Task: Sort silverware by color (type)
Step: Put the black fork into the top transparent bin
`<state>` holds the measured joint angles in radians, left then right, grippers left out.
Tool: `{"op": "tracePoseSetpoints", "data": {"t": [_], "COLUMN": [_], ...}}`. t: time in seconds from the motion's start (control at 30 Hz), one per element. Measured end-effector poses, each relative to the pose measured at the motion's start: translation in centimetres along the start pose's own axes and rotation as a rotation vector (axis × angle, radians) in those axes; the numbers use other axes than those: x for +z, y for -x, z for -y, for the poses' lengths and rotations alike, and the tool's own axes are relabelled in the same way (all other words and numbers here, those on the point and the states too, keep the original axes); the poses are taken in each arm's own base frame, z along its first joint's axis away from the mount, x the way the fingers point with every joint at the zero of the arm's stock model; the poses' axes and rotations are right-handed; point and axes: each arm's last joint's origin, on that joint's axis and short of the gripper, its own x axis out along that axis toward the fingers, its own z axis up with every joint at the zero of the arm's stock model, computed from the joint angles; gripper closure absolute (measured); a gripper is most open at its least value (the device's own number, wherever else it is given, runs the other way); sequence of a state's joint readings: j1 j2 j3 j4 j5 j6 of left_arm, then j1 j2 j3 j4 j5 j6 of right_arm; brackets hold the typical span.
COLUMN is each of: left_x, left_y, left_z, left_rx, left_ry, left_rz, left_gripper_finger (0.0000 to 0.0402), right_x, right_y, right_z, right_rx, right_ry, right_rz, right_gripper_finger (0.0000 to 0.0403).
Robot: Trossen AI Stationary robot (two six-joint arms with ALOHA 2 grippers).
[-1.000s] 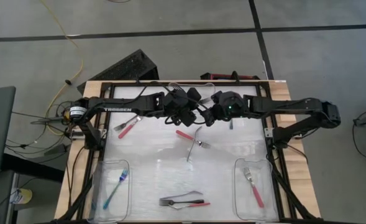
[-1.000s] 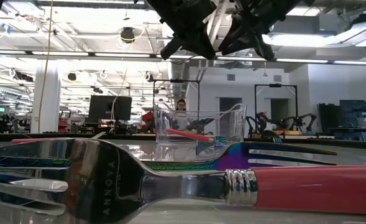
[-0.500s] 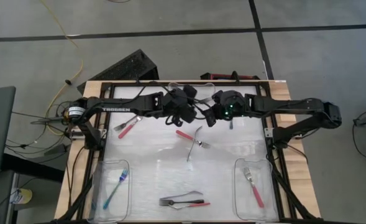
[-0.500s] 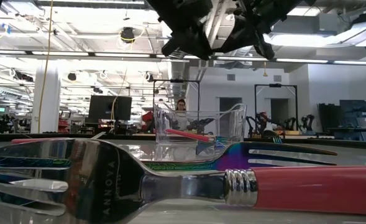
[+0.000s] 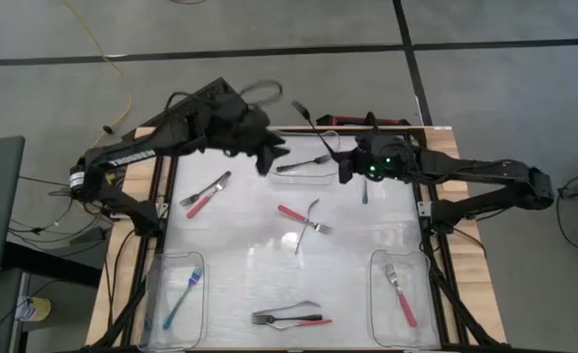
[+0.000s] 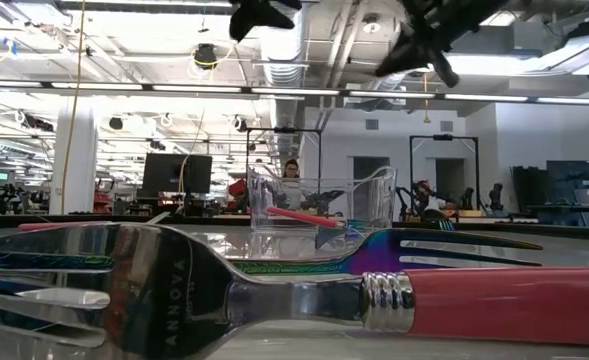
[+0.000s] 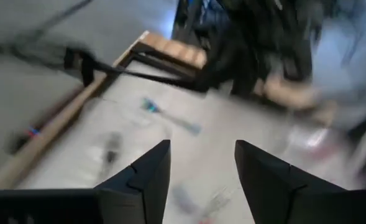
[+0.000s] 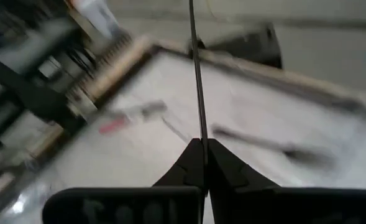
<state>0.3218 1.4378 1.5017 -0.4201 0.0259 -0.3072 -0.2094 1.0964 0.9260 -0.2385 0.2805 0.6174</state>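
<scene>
My right gripper [image 5: 345,163] hovers over the table's far middle, shut on a thin dark utensil [image 8: 196,68] that sticks out past its fingers. My left gripper [image 7: 201,168] is open and bare, high above the far left part of the table [image 5: 267,152]. Other silverware lies on the mat: a red-handled fork [image 5: 204,196], a red-handled piece [image 5: 290,212] beside a silver fork [image 5: 308,224], a dark piece [image 5: 364,190], and a small heap near the front edge [image 5: 290,317]. A dark fork [image 5: 304,164] lies in the far clear bin [image 5: 320,178]. My right gripper pinches the dark utensil between its two shut fingers at one end of its thin shaft [image 8: 201,138]. The rest runs straight on beyond the fingertips, toward the table's far left [image 5: 298,110]. It is lifted clear of the table.
A clear bin at the near left [image 5: 163,263] holds a blue-handled fork [image 5: 183,294]. A clear bin at the near right [image 5: 418,263] holds a red-handled fork [image 5: 399,294]. In the low view a red-handled fork [image 6: 274,295] lies right before the lens.
Both grippers met over the far middle of the table. My left gripper has opened, rolled, risen and drawn back toward the far left. My right gripper has shut, has taken the dark utensil, and has shifted a little toward the right.
</scene>
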Motion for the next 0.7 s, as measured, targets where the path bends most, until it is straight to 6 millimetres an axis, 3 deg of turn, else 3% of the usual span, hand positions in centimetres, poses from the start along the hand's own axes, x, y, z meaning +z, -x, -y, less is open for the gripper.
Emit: {"op": "tracePoseSetpoints", "data": {"t": [0.13,0.27,0.43,0.7], "left_x": [0.3,-1.2,-2.3,-2.8], "left_y": [-0.7,-2.4,-3.0,-3.1], "left_z": [0.0,-1.4,-2.5,-2.0], "left_rx": [-0.072,-0.162,-0.127,-0.048], "left_ry": [0.279,0.556,0.621,0.551], "left_rz": [0.122,0.212,0.332,0.381], "left_gripper_finger": [0.0241,0.0239,0.0237,0.0237], "right_x": [0.0,-0.1,-0.3,-1.0], "right_y": [-0.8,-1.0,-1.3,-2.8], "right_z": [-1.0,-2.2,-2.7,-3.0], "right_rx": [0.072,0.058,0.053,0.063], "right_ry": [0.028,0.074,0.082,0.081], "right_rz": [0.128,0.232,0.255,0.247], "right_gripper_finger": [0.0380,0.0380,0.0380,0.0380]}}
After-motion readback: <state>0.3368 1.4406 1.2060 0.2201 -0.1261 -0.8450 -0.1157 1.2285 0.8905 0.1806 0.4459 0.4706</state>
